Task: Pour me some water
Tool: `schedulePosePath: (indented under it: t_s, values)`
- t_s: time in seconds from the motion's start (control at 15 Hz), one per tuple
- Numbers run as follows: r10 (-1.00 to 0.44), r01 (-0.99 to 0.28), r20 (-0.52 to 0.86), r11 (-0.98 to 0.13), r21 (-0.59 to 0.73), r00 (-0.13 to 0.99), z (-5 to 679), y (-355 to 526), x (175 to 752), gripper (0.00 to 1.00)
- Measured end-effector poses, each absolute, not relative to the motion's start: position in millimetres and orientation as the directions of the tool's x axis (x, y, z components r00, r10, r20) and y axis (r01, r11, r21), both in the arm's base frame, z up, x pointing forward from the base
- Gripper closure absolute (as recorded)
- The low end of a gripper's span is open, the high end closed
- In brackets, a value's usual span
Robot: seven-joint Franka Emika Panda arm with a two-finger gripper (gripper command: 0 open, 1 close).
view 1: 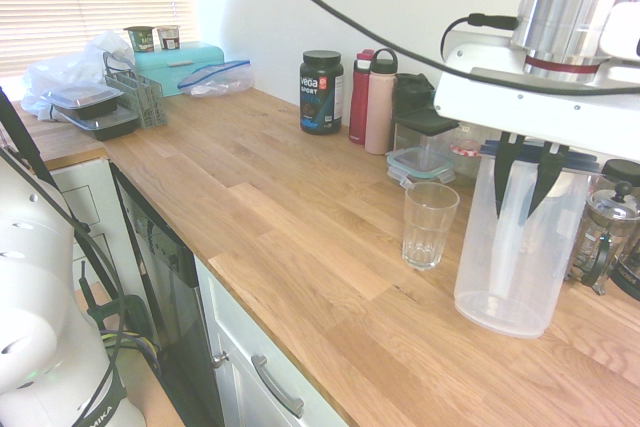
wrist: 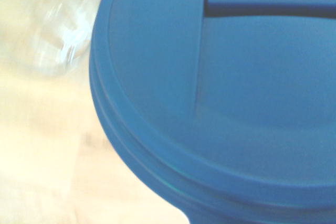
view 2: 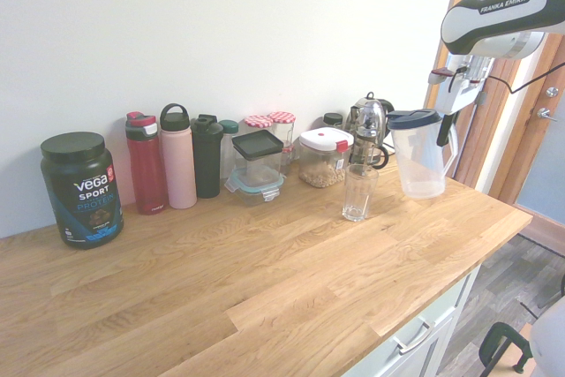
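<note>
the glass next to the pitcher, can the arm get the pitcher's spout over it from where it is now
Probably yes. The gripper is shut on the pitcher, which looks upright just beside the empty glass on the counter. Nothing stands between them; the jars and bottles sit behind, toward the wall.

White arm (view 2: 503, 11) lettered FRANKA EMIKA, black cable.

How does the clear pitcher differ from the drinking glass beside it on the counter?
The pitcher is much taller and wider than the glass. The pitcher carries a dark blue lid; the glass is open on top. The gripper is shut on the pitcher's handle, while nothing touches the glass. Both are transparent, upright, and look empty.
</note>
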State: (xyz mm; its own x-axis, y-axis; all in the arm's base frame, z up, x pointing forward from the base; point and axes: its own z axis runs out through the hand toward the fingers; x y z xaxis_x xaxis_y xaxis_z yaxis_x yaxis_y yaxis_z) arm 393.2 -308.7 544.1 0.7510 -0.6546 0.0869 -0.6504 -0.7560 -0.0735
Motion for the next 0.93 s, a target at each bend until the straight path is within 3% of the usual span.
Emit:
schedulePosePath:
  t_s: [0.27, 0.6, 0.93]
  values:
    - [-0.774, -0.760, 0.174, -0.631, -0.154, 0.608, 537, -287, 385, 1.00]
    - [-0.858, -0.829, 0.293, -0.495, -0.259, 0.421, 526, -259, 315, 1.00]
    - [-0.861, -0.841, 0.253, -0.496, -0.218, 0.442, 561, -199, 251, 1.00]
